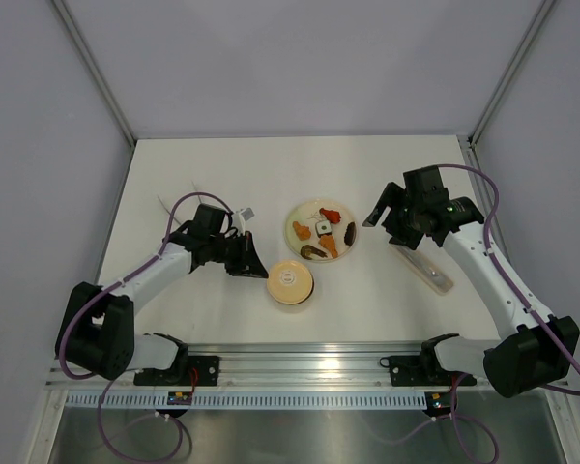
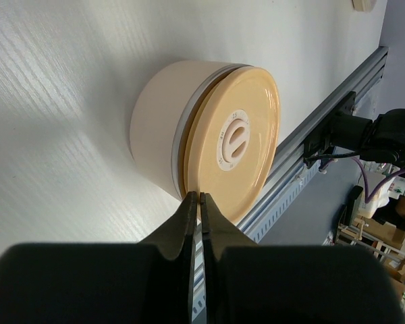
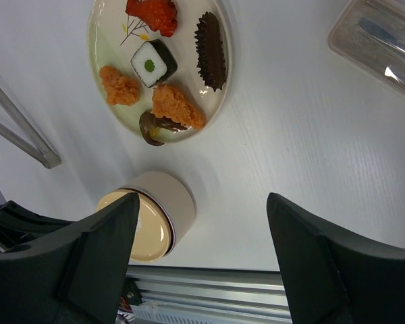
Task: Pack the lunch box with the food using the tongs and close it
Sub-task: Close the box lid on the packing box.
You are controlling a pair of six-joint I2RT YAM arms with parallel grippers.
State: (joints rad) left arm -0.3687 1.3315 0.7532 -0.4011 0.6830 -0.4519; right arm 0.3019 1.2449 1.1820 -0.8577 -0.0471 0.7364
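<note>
Lunch box [image 1: 290, 283] stood on the bench [image 1: 203, 164] with its tan lid [image 2: 236, 135] seated on top. In the top view it lay at 7 o'clock from the cream plate [image 1: 295, 224] and just apart from it.

Left pincer [image 1: 259, 271] sat at 10 o'clock from the lunch box. Its fingers [image 2: 187, 216] were pressed together, tips level with the lid's rim. The left wrist view showed the tips right at that rim. Whether they touched it could not be told.

Right pincer [image 3: 206, 202] was held above the bench at 2 o'clock from the plate in the top view, fingers spread wide and nothing between them. In the right wrist view the lunch box appeared just inside the left finger [image 3: 101, 256].

Food [image 3: 177, 106] lay entirely on the plate:
- two orange pieces;
- one red piece at 12 o'clock on the plate;
- one white roll with a dark wrap near the centre;
- one dark ridged piece at 3 o'clock;
- one dark piece at 6 o'clock.

Tongs [image 3: 46, 159] lay flat on the bench at 9 o'clock from the plate, untouched by either pincer. Clear plastic object [image 1: 420, 266] lay at 4 o'clock from the plate, well apart from it.
</note>
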